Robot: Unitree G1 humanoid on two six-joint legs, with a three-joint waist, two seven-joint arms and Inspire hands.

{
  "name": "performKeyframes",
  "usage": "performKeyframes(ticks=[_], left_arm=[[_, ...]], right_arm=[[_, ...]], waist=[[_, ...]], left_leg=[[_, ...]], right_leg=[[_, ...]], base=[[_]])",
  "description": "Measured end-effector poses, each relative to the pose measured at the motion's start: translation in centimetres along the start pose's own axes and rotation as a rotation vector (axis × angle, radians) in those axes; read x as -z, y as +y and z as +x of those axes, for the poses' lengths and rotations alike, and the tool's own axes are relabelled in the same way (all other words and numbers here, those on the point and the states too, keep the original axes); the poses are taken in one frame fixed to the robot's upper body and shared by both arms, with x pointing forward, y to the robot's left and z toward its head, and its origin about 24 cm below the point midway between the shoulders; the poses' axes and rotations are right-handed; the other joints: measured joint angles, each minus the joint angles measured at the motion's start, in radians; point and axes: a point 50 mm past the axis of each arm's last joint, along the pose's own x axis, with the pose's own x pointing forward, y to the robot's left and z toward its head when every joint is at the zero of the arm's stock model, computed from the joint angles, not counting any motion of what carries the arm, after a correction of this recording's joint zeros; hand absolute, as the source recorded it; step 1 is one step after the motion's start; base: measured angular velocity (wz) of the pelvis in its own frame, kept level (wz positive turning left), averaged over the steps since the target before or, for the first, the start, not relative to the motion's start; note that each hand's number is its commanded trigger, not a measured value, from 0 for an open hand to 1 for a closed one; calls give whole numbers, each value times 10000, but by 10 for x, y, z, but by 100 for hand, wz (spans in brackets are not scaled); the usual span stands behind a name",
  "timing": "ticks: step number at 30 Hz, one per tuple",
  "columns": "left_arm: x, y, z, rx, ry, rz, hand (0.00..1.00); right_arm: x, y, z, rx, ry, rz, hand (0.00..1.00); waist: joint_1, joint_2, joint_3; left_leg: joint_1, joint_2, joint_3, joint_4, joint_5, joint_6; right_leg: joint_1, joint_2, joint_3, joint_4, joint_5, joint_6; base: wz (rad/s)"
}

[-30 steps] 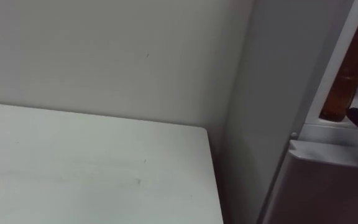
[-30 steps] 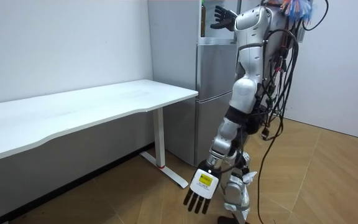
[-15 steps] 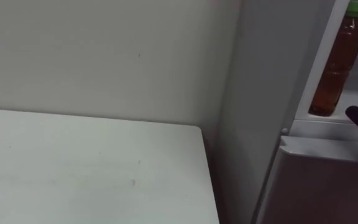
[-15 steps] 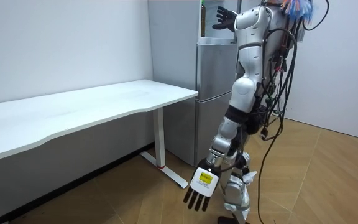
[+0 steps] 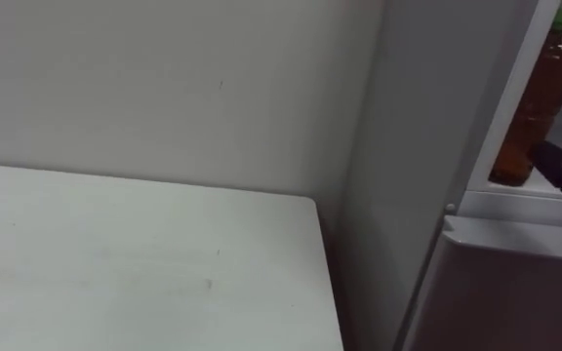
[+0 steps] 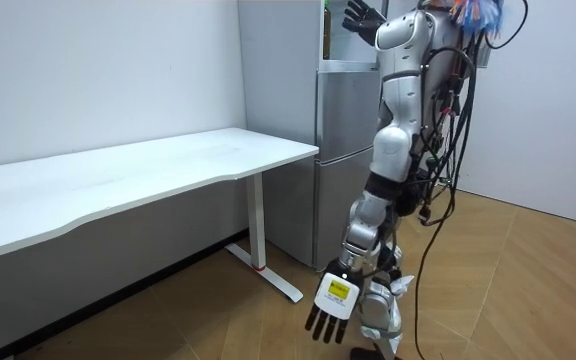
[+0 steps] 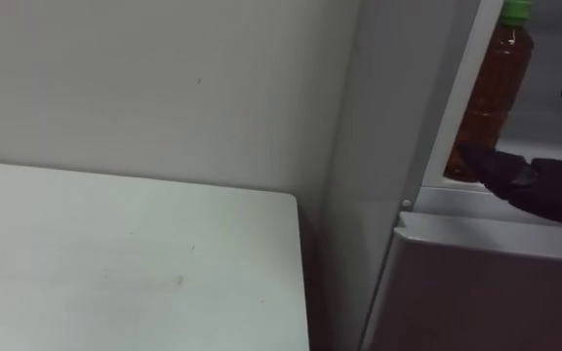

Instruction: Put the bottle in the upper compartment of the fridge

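A brown bottle (image 7: 496,93) stands upright on the upper fridge (image 7: 398,117) shelf. The right hand (image 7: 540,183), fingers spread and holding nothing, is just beside it, with the bottle at its ten o'clock. The left hand (image 6: 330,312) hangs open by the robot's leg.

the bottle (image 5: 533,97) is a slim, clear plastic one, green-capped and filled almost to the neck with brown drink. it stands upright inside the upper fridge (image 7: 454,107), the top compartment of a tall grey unit, which is open to the front. its base rests on the compartment's pale floor, right at the front edge and just beside the white frame on the left side. its foot is partly hidden, so i can't tell how squarely it sits.
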Motion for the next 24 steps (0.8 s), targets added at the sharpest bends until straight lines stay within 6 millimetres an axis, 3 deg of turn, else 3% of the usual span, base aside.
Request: performKeyframes(ticks=[2, 7, 11, 18, 24], left_arm=[[-1, -4, 0, 91, -32, 244, 0], [-2, -14, 0, 330, -170, 778, 0], [3, -24, -1, 576, -137, 1024, 0], [7, -43, -3, 760, -139, 966, 0], [4, -50, -4, 794, -353, 1067, 0]], right_arm=[[2, 4, -5, -22, -96, 1165, 0], [8, 11, -10, 46, -222, 2185, 0], [20, 9, -23, 473, -9, 2994, 0], [51, 1, -54, 2067, 1174, 3872, 0], [93, -14, -83, 3698, 3144, 3652, 0]], waist=[[29, 195, -13], [91, 672, -4], [51, 780, 23], [-86, 727, 19], [-308, 547, 27]], left_leg=[[-17, -1, 30, 6, -1, 0], [-26, 8, 218, 9, -2, -1], [-24, 10, 377, 2, -2, -4], [-32, 31, 566, 18, 15, -38], [-46, 97, 905, 17, -22, -88]], right_leg=[[-32, -7, -21, 11, 1, 1], [-170, -27, -4, 145, 18, -17], [-343, -7, 270, 347, -16, -50], [-472, -5, 345, 451, 19, -115], [-654, 11, 291, 512, 93, -225]], base=[[-2], [-11], [-11], [-9], [-17]])
